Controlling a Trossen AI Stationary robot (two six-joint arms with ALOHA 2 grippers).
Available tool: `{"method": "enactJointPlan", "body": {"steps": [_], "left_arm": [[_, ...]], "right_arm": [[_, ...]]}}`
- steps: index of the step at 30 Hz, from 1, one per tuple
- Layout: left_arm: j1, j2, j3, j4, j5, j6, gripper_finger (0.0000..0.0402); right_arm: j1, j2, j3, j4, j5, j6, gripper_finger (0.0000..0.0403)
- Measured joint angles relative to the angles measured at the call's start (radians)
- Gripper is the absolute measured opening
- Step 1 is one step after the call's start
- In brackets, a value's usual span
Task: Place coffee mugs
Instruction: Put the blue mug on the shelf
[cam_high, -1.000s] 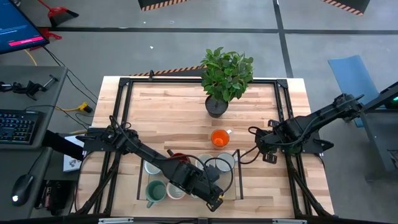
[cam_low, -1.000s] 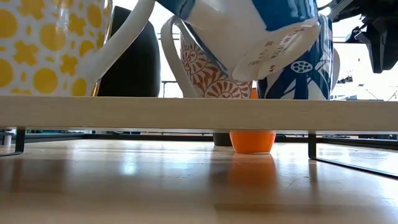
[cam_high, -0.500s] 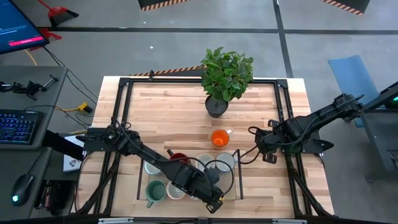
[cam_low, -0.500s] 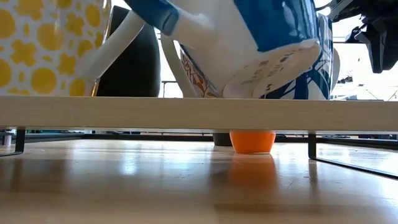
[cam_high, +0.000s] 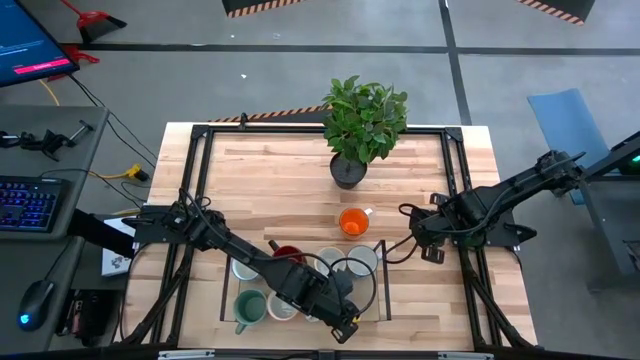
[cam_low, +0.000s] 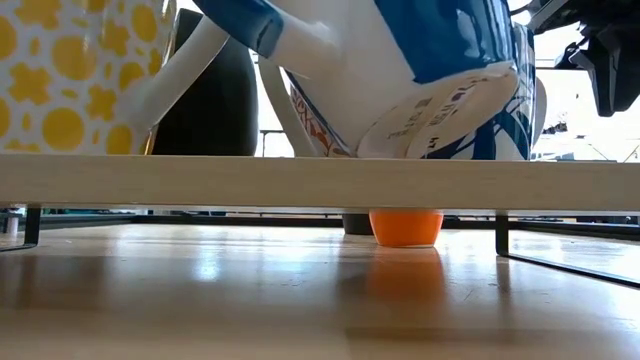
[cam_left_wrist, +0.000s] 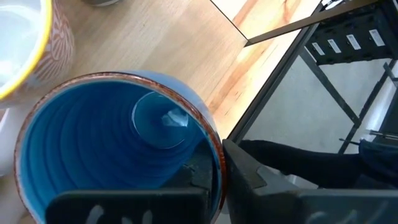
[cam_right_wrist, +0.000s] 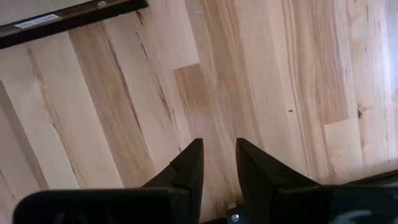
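Grey floor surrounds a pale wooden table (cam_high: 300, 170) framed in black metal, with a desk carrying a keyboard (cam_high: 30, 203) and a mouse (cam_high: 36, 302) off to one side. At the far middle of the table stands a dark pot with a leafy green plant (cam_high: 362, 125).

An orange mug (cam_high: 352, 222) sits alone on the bare wood near the table's centre; the low view shows its base (cam_low: 405, 227) beyond a wooden shelf edge (cam_low: 320, 182). Closer to the front edge, the other mugs cluster inside a thin black rectangular outline: a teal green mug (cam_high: 248, 308), a dark red mug (cam_high: 286, 253), a white mug (cam_high: 363, 260) and others partly hidden under the arm.

The left gripper (cam_high: 338, 298) reaches over this cluster and clamps the rim of a blue mug (cam_left_wrist: 112, 149), one finger inside the cup and one finger (cam_left_wrist: 255, 177) outside against its wall. In the low view that blue mug (cam_low: 400, 70) hangs tilted, its white underside turned toward the camera, its lower edge down at the shelf. Just beside it are a cream mug with yellow flowers (cam_low: 75, 75) and an orange-patterned mug (cam_left_wrist: 34, 46).

The right gripper (cam_right_wrist: 214, 165) waits over bare wood at the table's right side, its fingers slightly parted and empty.
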Motion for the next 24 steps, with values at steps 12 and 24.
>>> {"method": "enactJointPlan", "body": {"steps": [12, 24], "left_arm": [[0.001, 0.001, 0.0, 0.0, -0.001, 0.001, 0.0017], [0.002, 0.001, 0.0, 0.035, -0.003, 0.003, 0.0041]], "right_arm": [[0.0, 0.0, 0.0, 0.004, -0.003, 0.001, 0.0071], [0.0, 0.0, 0.0, 0.004, -0.003, 0.0, 0.0071]]}}
